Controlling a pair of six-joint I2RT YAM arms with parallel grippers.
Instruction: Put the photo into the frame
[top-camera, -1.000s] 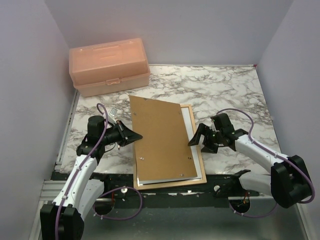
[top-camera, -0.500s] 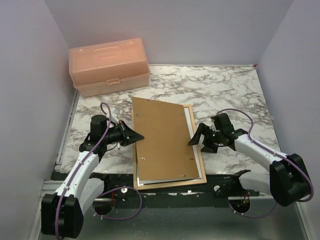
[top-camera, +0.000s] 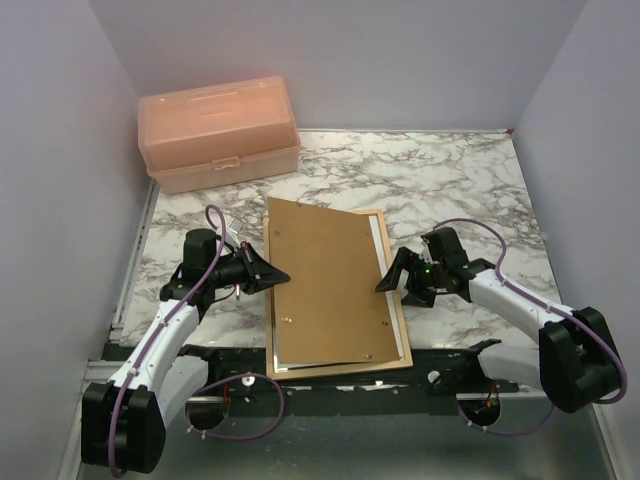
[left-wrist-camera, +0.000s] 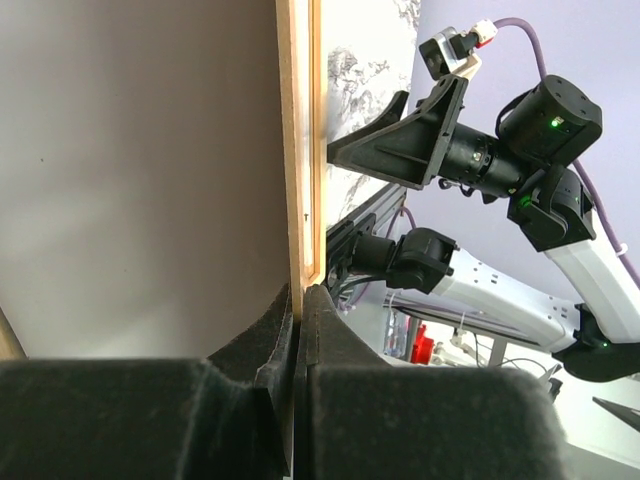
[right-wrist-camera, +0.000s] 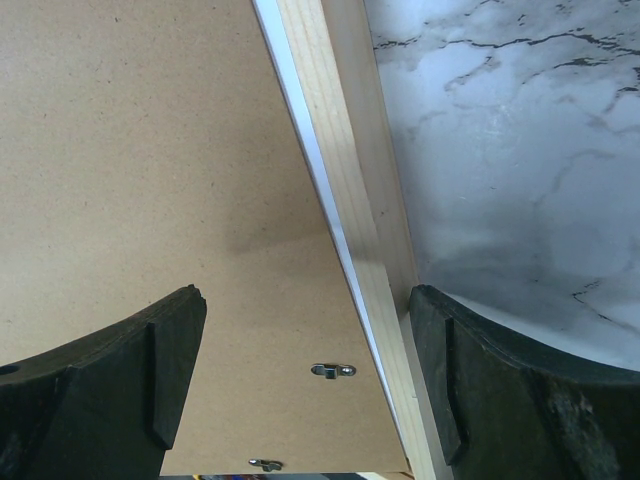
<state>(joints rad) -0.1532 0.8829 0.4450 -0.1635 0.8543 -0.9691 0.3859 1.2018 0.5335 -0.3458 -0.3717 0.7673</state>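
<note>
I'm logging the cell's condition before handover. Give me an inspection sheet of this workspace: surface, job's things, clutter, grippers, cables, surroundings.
Surface: marble-pattern table, nothing spilled seen.
Job's things: frame lies flat; backing board is held tilted over it, left edge raised; white strip shows beside the board, print or glass cannot be told.
Clutter: peach toolbox, closed, far left corner.
Grippers: left gripper shut on the board's left edge; right gripper open over the frame's right bar, contact unclear.
Cables: purple cables loop along both arms, none across the frame.
Surroundings: plain walls on three sides.
</note>
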